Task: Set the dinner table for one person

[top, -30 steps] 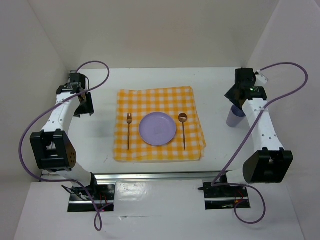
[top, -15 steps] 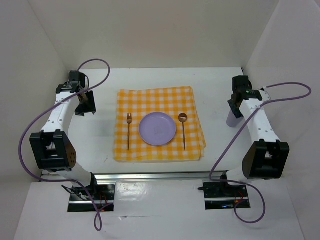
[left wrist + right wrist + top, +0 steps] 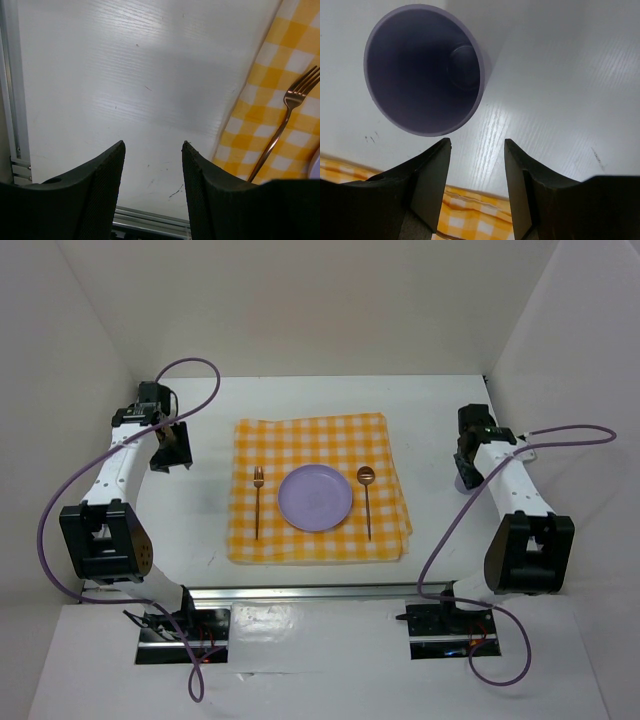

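Observation:
The white dinner table point(image 3: 200, 510) carries a yellow-and-white checked cloth point(image 3: 320, 440). On the cloth lie a lilac plate point(image 3: 315, 497), a copper fork point(image 3: 257, 502) to its left and a copper spoon point(image 3: 367, 498) to its right. A lilac cup point(image 3: 422, 70) stands upright on the bare table right of the cloth; in the top view it point(image 3: 460, 480) is mostly hidden under my right arm. My right gripper point(image 3: 477, 145) is open and empty, just above and beside the cup. My left gripper point(image 3: 152, 147) is open and empty over bare table left of the fork point(image 3: 285, 120).
White walls enclose the table on the left, back and right. A metal rail point(image 3: 320, 590) runs along the near edge and also shows in the left wrist view point(image 3: 145, 220). The cloth's folded edge point(image 3: 470, 215) lies to the left of my right gripper.
My right gripper has moved toward the near side and down over the cup, which is now mostly covered in the top view. The left arm has barely moved.

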Robot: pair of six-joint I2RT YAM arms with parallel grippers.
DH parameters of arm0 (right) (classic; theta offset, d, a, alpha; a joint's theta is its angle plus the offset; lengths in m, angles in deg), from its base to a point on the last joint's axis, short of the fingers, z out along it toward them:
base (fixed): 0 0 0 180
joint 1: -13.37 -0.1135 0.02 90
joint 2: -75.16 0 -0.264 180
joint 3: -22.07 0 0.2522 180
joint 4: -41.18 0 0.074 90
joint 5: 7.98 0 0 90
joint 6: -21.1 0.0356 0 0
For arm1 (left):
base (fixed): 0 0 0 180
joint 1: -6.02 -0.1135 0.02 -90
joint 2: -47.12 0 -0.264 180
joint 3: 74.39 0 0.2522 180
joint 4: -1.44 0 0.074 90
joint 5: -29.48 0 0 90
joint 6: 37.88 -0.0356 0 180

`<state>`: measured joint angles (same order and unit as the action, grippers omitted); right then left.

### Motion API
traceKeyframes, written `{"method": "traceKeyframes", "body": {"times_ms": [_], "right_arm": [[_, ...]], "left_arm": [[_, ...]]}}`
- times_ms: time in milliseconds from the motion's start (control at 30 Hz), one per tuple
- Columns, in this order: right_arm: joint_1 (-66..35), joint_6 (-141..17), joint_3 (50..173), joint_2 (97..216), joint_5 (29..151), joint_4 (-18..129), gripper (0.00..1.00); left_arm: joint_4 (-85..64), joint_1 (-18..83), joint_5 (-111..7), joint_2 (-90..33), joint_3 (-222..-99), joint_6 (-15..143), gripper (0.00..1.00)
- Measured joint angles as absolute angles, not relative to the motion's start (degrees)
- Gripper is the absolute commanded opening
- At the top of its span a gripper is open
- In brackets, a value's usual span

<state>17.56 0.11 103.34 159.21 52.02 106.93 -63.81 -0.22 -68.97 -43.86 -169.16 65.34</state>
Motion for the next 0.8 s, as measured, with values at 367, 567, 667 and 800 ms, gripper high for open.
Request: {"method": "traceKeyframes", "body": {"times_ms": [367, 567, 667, 800], "right_arm": [[17.56, 1.12, 102.92, 150.69, 50.64, 105.75, 0.59], [17.56, 2.14, 103.27, 152.29, 49.46, 105.60, 0.62], [17.56, 3.46, 103.05, 154.45, 49.48, 105.62, 0.62], [17.56, 4.79, 102.86, 155.69, 49.05, 105.73, 0.62]], "left_arm": [[-64.02, -0.22, -68.95, -43.86, -169.16, 65.34, 0.56], [-64.18, -0.22, -68.95, -43.86, -169.19, 65.34, 0.56], [-64.22, -0.22, -68.95, -43.86, -169.16, 65.12, 0.56], [-64.22, -0.22, -68.95, -43.86, -169.19, 64.26, 0.56]]}}
